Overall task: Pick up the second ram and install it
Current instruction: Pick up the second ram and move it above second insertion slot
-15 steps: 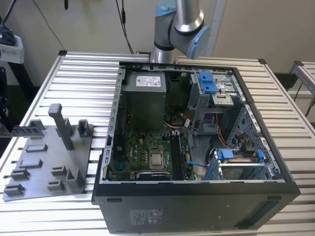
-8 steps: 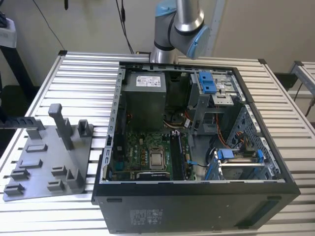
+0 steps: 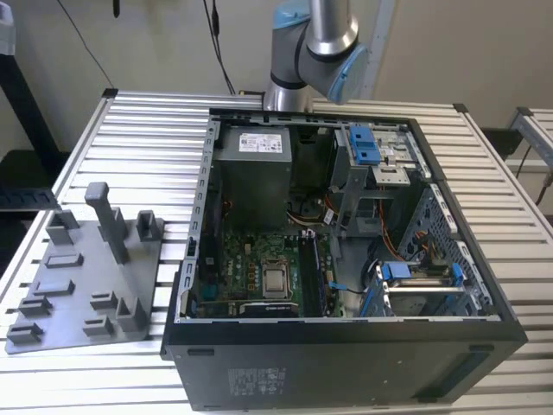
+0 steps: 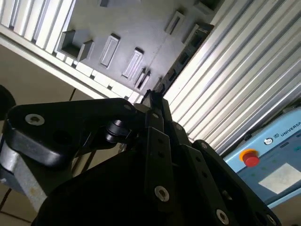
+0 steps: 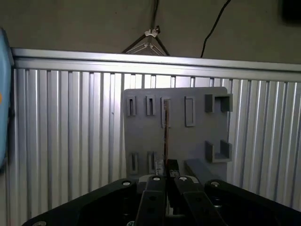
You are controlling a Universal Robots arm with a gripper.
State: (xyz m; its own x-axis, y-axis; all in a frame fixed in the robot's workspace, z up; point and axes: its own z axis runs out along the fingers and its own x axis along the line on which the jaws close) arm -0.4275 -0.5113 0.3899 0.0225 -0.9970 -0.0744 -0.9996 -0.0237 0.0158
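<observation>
1. The tabletop (image 3: 130,130) is ribbed bare metal, silvery with a soft sheen.
2. The fixture plate (image 3: 82,285) is grey plastic, matt and even.
3. The computer case (image 3: 346,372) has a matt black painted outer wall; its inner frame is bare grey sheet metal.
4. The power supply (image 3: 252,169) box is dull grey metal.
5. The motherboard (image 3: 246,268) is green board, faintly glossy.
6. The robot arm (image 3: 328,22) is smooth silvery metal with a glossy pale blue plastic cap.
7. The end effector (image 5: 166,165) is matt black with bright metal screws; the second ram (image 5: 166,127) in its grip shows a thin, dark, dull edge.
</observation>
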